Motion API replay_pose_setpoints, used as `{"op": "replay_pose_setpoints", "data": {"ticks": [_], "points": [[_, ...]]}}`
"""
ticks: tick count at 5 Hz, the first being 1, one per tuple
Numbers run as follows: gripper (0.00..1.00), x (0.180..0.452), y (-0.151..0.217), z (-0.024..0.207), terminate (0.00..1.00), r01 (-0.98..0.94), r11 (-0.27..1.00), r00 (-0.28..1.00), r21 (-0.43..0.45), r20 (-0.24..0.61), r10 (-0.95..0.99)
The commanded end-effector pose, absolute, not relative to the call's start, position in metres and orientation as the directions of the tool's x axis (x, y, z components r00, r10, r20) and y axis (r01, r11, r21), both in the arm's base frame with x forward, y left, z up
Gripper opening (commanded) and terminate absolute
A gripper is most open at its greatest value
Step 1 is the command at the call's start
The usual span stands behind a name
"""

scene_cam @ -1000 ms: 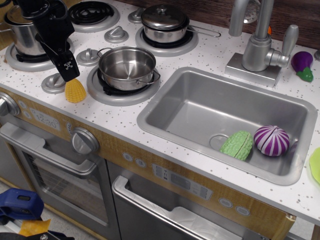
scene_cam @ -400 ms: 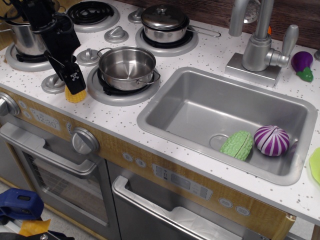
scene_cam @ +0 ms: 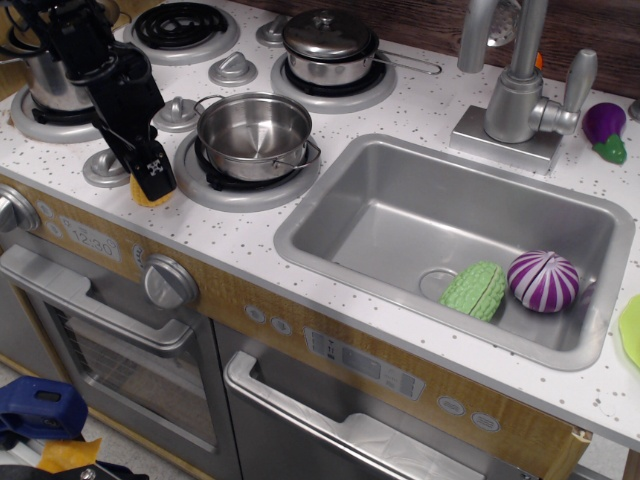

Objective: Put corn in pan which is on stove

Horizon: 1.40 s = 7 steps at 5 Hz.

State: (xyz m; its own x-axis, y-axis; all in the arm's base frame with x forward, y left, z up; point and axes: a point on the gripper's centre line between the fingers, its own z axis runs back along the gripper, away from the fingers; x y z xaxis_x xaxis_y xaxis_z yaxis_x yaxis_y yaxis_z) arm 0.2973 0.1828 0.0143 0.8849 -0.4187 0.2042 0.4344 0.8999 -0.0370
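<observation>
Stove: toy cooktop, white top speckled with dark flecks, silver round burners with black coils, dome-shaped silver knobs between them, wood-look front strip with silver dials.

Pan: round, shiny steel, no lid, thin wire side handles; stands on the front burner beside the sink. Inside bare and reflective.

Corn: small yellow ridged plastic piece; only its lower edge shows, the rest hidden behind the gripper. Lies on the white top just left of the pan's burner, apart from the pan.

Gripper: black, blocky, with a small white-patterned square on its near finger; lowered onto the corn, tip at the countertop. Fingers stand about the corn, but how far they are closed, and whether they grip it, cannot be told from this view.

Lidded pan: steel, domed lid with knob, long thin handle, on the back burner.

Tall pot: steel, on the left burner, partly behind the arm.

Sink: rectangular grey basin with rounded corners, smooth matte finish.

Green vegetable: light green, ridged, in the basin near the drain.

Purple onion: round, purple with white stripes, touching or just beside the green vegetable.

Faucet: grey metal-look, square base, lever handle.

Eggplant: small, purple with green cap, right of the faucet.
</observation>
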Motion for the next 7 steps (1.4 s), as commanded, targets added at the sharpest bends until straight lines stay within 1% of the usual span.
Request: {"op": "replay_pose_setpoints", "data": {"ticks": [1,2,4,5,6,7], "points": [[1.00,0.296,0.193,0.022,0.00,0.412,0.911,0.882,-0.003,0.253,-0.397],[0.00,0.295,0.193,0.020,0.00,0.404,0.915,0.884,0.000,0.258,-0.390],[0.00,0.295,0.193,0.022,0.00,0.410,0.912,0.878,0.012,0.267,-0.398],[0.00,0.298,0.189,0.036,0.00,0.448,0.887,0.859,0.109,0.222,-0.461],[0.00,0.302,0.178,0.057,0.00,0.489,0.836,0.833,0.248,0.151,-0.532],[0.00,0.308,0.175,0.082,0.00,0.528,0.817,0.813,0.232,0.141,-0.565]]}}
